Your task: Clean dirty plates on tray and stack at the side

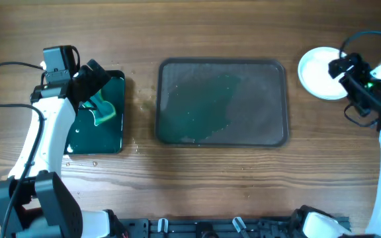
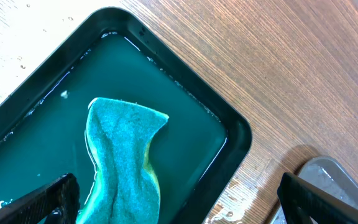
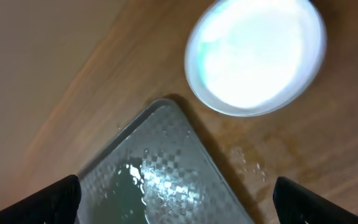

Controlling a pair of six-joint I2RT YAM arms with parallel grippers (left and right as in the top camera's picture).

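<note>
White plate just ahead of the released, empty right hand, off the tray.

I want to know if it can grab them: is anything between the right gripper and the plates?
No, nothing visible is in between. The open right gripper hangs high over the edge of the plates, which sit on the table beside the tray.
</note>
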